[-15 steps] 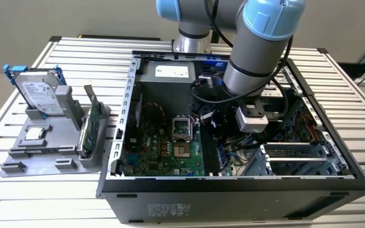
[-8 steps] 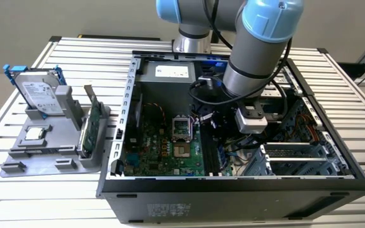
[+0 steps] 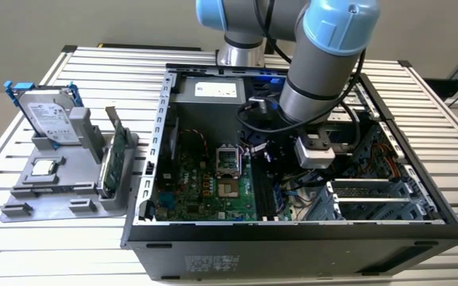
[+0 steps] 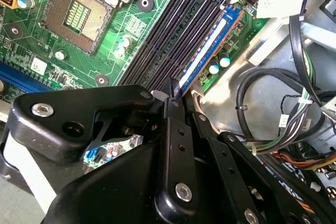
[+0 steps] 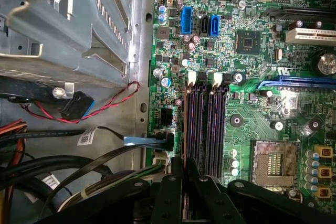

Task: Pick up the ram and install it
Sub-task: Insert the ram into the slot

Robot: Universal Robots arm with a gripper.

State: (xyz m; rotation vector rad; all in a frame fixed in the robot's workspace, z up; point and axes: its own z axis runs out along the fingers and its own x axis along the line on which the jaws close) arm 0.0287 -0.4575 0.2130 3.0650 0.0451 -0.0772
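Observation:
The ram [image 4: 208, 50] is a slim blue-edged stick with a white label. It is held beside the outermost of the black memory slots [image 4: 167, 31] on the green motherboard [image 3: 205, 187], on the side nearest the cables. My gripper [image 4: 172, 98] has its black fingers shut on the stick's near end. In the first wrist view the ram [image 5: 185, 124] shows edge-on along the slot next to the board's edge, running in between the fingers of my gripper [image 5: 184, 174]. In the exterior view my gripper [image 3: 315, 156] reaches down inside the open computer case [image 3: 293, 229].
The bare CPU socket [image 5: 274, 163] lies beside the slots. Bundled cables [image 4: 273, 103] and a metal drive cage [image 5: 68, 35] crowd the board's edge. Outside the case, a grey holder [image 3: 62, 190] carries a hard drive [image 3: 50, 116] and a green expansion card [image 3: 111, 164].

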